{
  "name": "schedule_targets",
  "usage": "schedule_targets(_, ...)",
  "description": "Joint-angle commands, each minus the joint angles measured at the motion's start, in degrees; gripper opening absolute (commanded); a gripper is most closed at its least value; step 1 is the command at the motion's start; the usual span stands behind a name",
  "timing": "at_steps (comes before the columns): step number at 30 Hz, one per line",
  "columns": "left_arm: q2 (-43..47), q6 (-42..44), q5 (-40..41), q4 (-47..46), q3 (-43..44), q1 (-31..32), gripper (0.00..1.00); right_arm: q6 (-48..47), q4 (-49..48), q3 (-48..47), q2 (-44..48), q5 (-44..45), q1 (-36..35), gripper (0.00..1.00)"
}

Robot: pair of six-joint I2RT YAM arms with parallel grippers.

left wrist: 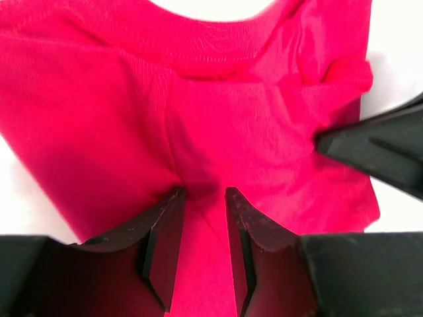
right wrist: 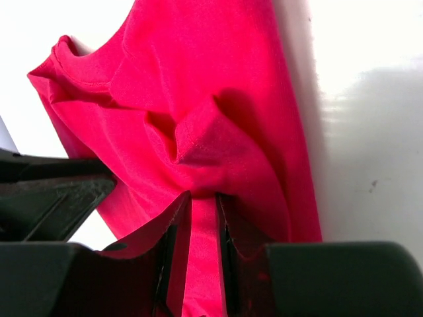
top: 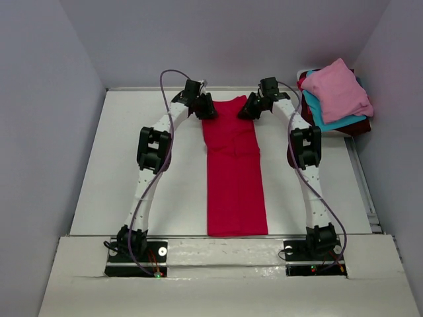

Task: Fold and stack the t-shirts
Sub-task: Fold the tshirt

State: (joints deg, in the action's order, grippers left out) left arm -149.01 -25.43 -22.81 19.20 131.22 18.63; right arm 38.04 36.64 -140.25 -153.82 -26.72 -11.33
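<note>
The crimson-red t-shirt (top: 234, 172) lies as a long narrow strip down the middle of the table, collar end far. My left gripper (top: 205, 105) is at its far left corner, part open over the red cloth (left wrist: 205, 198) near the collar. My right gripper (top: 250, 105) is at the far right corner, slightly open over a bunched fold of the red cloth (right wrist: 203, 195). Each wrist view shows the other gripper's finger beside the cloth. A pile of the pink t-shirt (top: 337, 89), the teal-blue t-shirt (top: 324, 117) and the dark maroon t-shirt (top: 353, 127) sits at the far right.
The white table (top: 125, 185) has grey walls at the left, far and right sides. The pile of shirts stands on a raised spot at the far right corner. The arm bases (top: 135, 254) stand at the near edge.
</note>
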Motion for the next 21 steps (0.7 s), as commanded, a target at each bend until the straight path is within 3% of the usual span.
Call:
schedule_targets(1, -3.39, -0.40, 3.65, 0.76, 7.19, -0.96, 0.44, -0.16, -2.71, -3.01, -2.27, -0.09, -0.44, 0.28)
schedule_targets(21, -13.32, -11.57, -2.41, -16.81, 14.77, -7.91, 0.45, 3.36, -16.16, -8.99, -9.13, 4.74, 3.16, 0.34)
